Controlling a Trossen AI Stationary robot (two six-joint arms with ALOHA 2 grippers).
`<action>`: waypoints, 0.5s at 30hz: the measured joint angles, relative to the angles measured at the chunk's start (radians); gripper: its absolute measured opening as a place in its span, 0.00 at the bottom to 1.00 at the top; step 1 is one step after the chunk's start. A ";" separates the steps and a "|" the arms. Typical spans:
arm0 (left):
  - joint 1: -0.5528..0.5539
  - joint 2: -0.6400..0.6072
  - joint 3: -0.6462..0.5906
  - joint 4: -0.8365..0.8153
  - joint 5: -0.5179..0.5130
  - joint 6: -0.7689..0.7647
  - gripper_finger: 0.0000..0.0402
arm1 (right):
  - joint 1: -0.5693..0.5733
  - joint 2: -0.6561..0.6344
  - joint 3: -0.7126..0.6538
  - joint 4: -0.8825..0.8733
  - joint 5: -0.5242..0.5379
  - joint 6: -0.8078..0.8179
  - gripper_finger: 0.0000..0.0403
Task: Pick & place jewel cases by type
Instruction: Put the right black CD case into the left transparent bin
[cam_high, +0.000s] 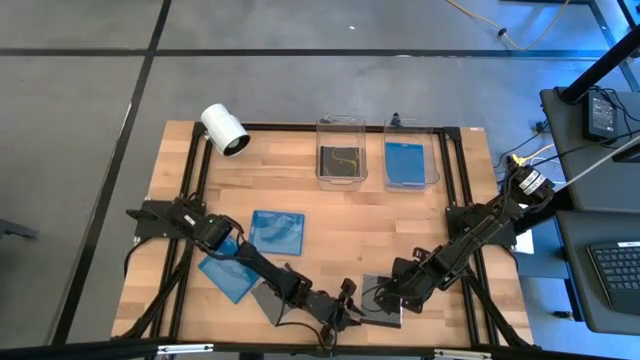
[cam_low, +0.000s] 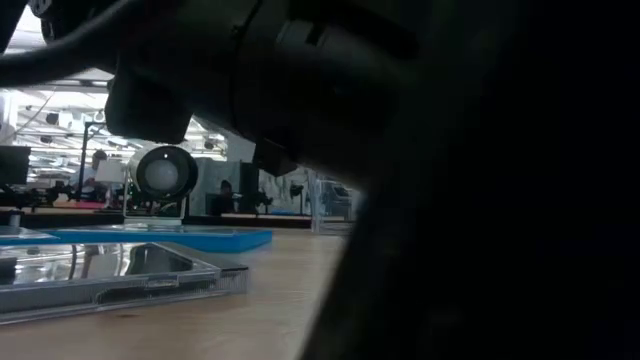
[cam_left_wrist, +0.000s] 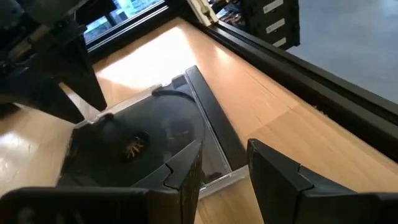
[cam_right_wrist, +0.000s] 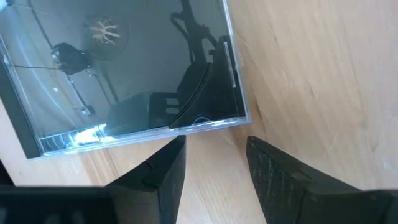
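So the desk (cam_high: 330, 215) is pale wood planks with a black metal frame running round it, and there's a white cylindrical camera (cam_high: 224, 129) lying at the far left corner. Two clear plastic bins at the far edge: the left bin (cam_high: 340, 151) has a dark jewel case (cam_high: 339, 160) lying flat in it, the right bin (cam_high: 411, 152) has a translucent blue jewel case (cam_high: 407, 163) in it. Out on the wood I count two more blue ones, a blue case (cam_high: 277, 231) lying flat left of centre and a second blue case (cam_high: 230, 275) nearer the front, partly under the left arm. Then two dark ones at the front edge: a grey case (cam_high: 272, 303) mostly hidden under the left arm, and the dark case (cam_right_wrist: 124, 74) between the two grippers, thin and square with a clear glossy lid over a black tray, reflections all over it. The left gripper (cam_left_wrist: 224, 171) sits low right at that case's edge, fingers apart with nothing between them. The right gripper (cam_right_wrist: 214, 165) is just off the case's other edge, fingers also spread and empty.
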 joint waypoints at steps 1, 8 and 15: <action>-0.005 0.003 0.009 -0.006 -0.005 0.003 0.31 | 0.000 0.000 0.000 0.001 0.000 0.000 0.43; -0.021 0.012 0.053 -0.051 -0.036 0.064 0.31 | 0.000 0.000 0.000 0.011 0.000 0.002 0.43; 0.016 0.049 0.057 -0.046 0.114 -0.091 0.31 | 0.000 0.000 0.000 0.035 0.000 0.005 0.43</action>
